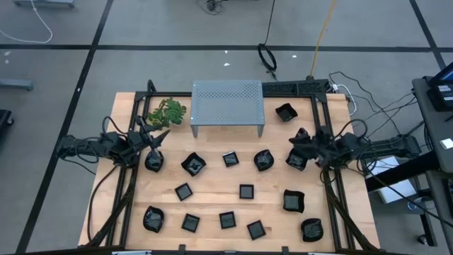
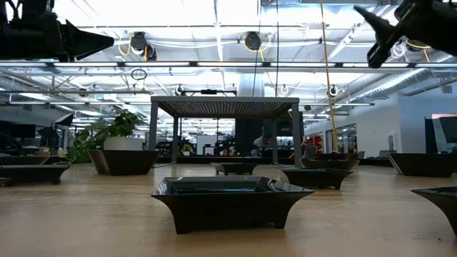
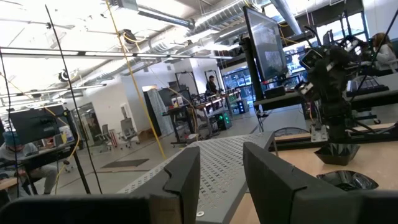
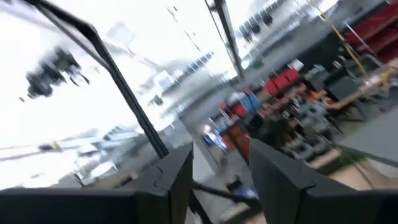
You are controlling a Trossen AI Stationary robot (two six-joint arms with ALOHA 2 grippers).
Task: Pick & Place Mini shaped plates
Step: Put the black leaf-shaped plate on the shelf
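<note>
Nearest plate is sitting untouched, mini shaped plates lying scattered across the table; left gripper and right gripper are hovering open, empty, nothing placed yet

Grey tiled floor, bright ceiling strip lights, exposed ducts, office desks, red shelving.

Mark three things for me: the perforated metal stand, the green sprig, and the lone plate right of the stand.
Perforated metal stand (image 1: 227, 101): high view, middle of its top.
Green sprig (image 1: 167, 112): high view, on its leaves.
Lone plate (image 1: 285, 112): high view, its centre.
</note>
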